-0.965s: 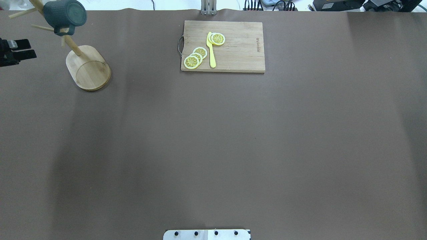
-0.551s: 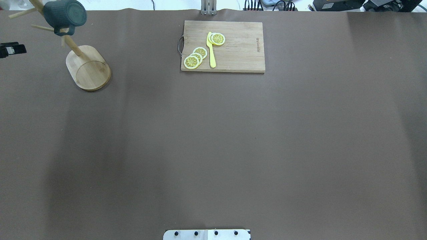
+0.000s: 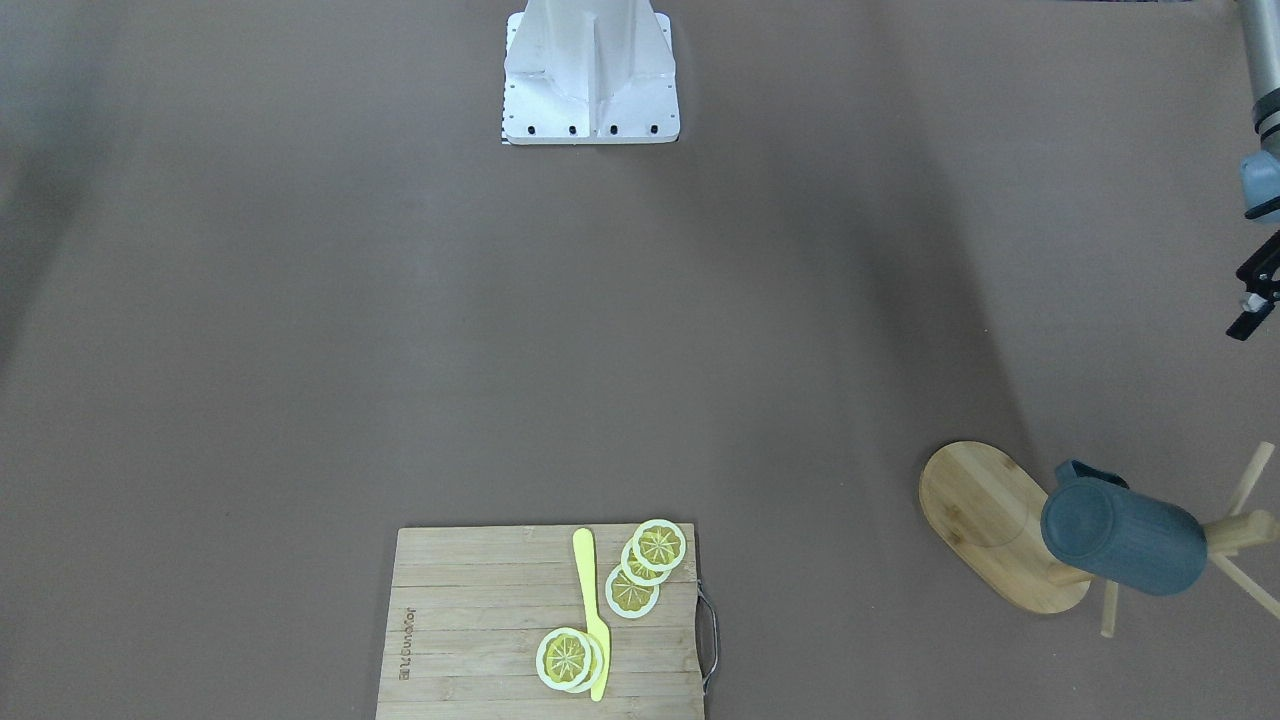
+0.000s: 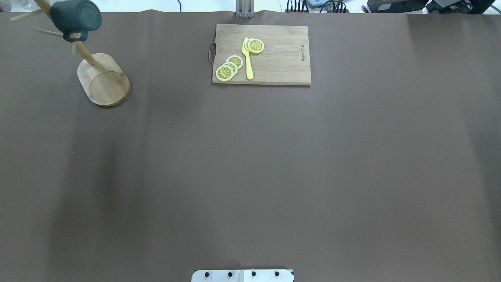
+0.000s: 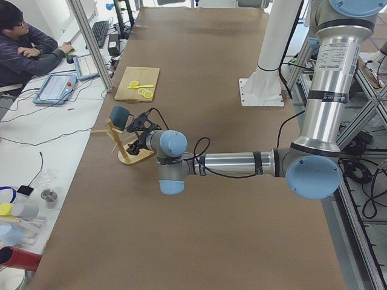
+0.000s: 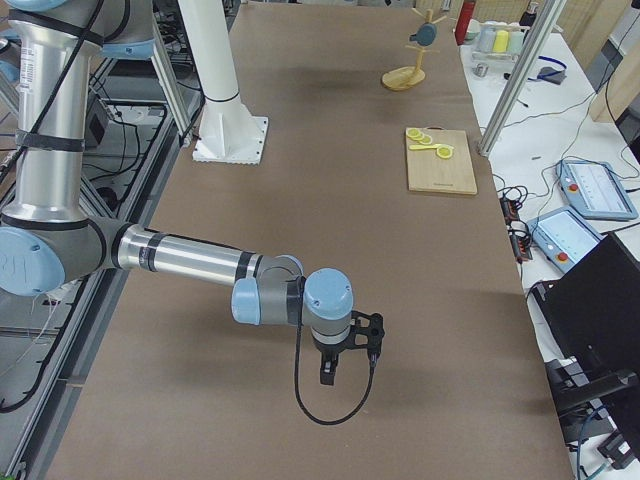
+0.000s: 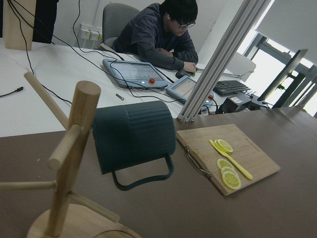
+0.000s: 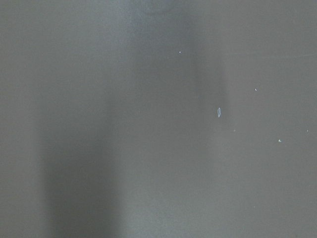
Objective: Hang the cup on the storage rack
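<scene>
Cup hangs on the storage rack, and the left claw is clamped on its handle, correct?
Not quite. The cup does hang on the storage rack, but the left claw is not on its handle. The front-facing view shows the claw apart from the cup, and the left wrist view shows the handle loop bare.

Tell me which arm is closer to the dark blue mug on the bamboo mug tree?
Left. Its end effector is beside the bamboo mug tree, not touching the dark blue mug. The right end effector is far off at the table's other end.
</scene>
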